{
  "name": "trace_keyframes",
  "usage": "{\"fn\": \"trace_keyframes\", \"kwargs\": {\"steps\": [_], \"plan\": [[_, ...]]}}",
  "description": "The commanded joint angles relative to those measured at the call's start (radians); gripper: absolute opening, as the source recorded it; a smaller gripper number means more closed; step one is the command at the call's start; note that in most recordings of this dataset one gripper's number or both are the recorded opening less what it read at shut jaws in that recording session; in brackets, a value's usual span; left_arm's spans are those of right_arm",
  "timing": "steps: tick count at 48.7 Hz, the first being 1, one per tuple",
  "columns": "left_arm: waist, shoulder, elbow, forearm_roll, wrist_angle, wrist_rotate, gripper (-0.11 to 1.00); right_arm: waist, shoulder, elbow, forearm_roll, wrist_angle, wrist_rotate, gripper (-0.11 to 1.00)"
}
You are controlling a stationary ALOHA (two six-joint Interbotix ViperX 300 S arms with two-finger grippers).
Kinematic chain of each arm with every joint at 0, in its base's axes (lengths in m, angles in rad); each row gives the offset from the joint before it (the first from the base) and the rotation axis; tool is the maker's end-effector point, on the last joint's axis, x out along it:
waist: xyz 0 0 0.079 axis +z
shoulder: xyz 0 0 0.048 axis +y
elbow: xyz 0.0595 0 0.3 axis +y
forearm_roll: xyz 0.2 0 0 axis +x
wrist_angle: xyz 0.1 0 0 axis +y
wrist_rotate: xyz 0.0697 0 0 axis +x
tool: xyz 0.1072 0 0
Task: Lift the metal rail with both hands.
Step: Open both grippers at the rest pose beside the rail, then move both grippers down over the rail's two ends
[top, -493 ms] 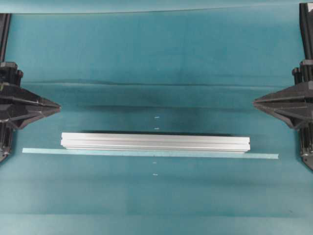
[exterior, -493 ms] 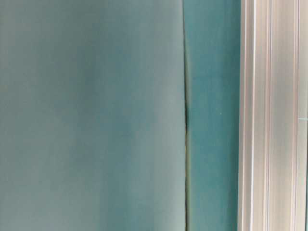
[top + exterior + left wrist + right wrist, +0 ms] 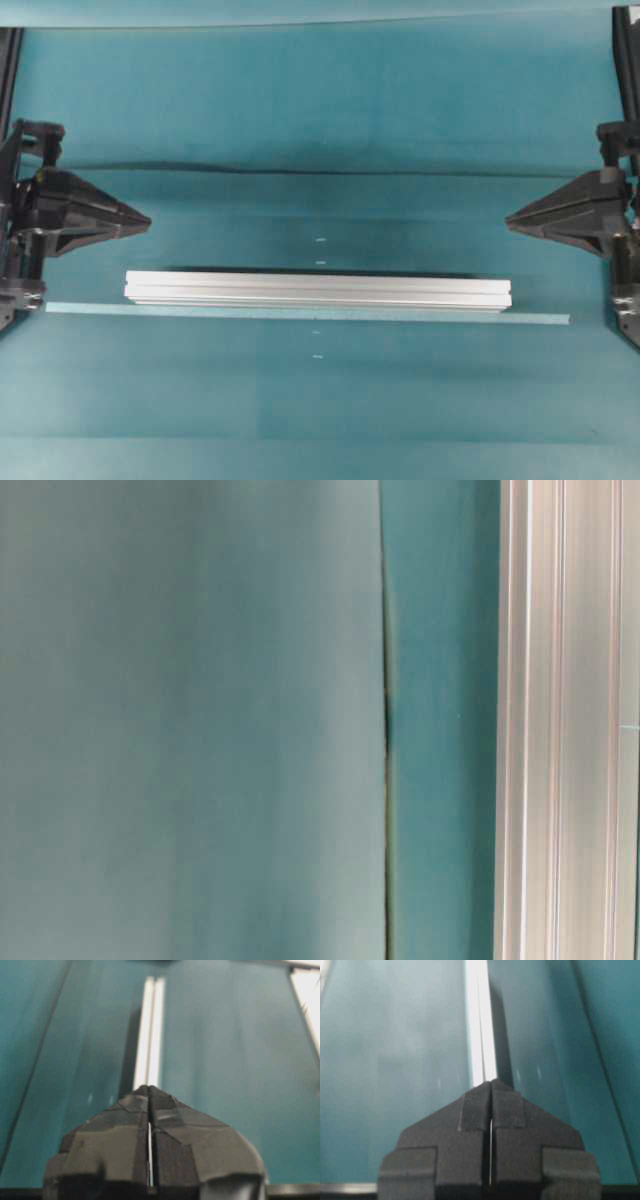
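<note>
While both grippers stand off from it, the bar lies untouched; notes follow.

Rail: the metal rail (image 3: pixel 318 290) lies flat on the teal table cover (image 3: pixel 320 110), centre of the overhead view, a little toward the near edge. Silver, lengthwise grooves visible. Not lifted.

Long axis: left to right across the overhead view, so one end faces each arm.

Tape: a pale tape strip (image 3: pixel 540 319) runs parallel along the rail's near side, touching or just beside it, and sticks out past both ends.

Table-level view: shows only a stretch of the rail (image 3: pixel 565 720) at the right edge and blurred teal cover; no gripper in it.

Left gripper: left gripper (image 3: pixel 148 222) at the left edge, tip pointing inward. Fingers pressed together, nothing between them; the left wrist view shows only a hairline seam.

Right gripper: right gripper (image 3: pixel 508 222) at the right edge, tip pointing inward. Fingers likewise together and empty.

Key relation: both tips sit on the far side of the rail's line, so the rail lies toward the near edge from each. Left tip roughly over the rail's left end along its length; right tip roughly level with the right end. Neither plainly nearer.

Judgement: approach stage. Each gripper looks to need its fingers parted, then a shift toward the near edge and down onto its own end of the rail.

Risk: uneven grips could tilt the bar.
</note>
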Motion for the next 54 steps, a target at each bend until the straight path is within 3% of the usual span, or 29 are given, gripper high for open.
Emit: {"fn": "trace_keyframes", "kwargs": {"steps": [1, 27, 36, 47, 54], "plan": [[0.006, 0.037, -0.087, 0.002, 0.092, 0.012, -0.05, -0.008, 0.061, -0.067, 0.005, 0.092, 0.000, -0.05], [0.015, 0.396, -0.377, 0.005, 0.644, 0.028, -0.06, -0.008, 0.525, -0.351, -0.005, 0.537, -0.009, -0.05], [0.017, 0.448, -0.403, 0.011, 0.653, 0.048, -0.06, -0.008, 0.580, -0.383, -0.005, 0.588, -0.012, -0.05], [0.014, 0.449, -0.387, 0.011, 0.617, 0.092, -0.05, -0.005, 0.577, -0.370, -0.005, 0.529, -0.031, 0.00], [0.006, 0.454, -0.383, 0.011, 0.618, 0.098, 0.01, 0.000, 0.577, -0.364, -0.003, 0.523, -0.049, 0.11]]}}
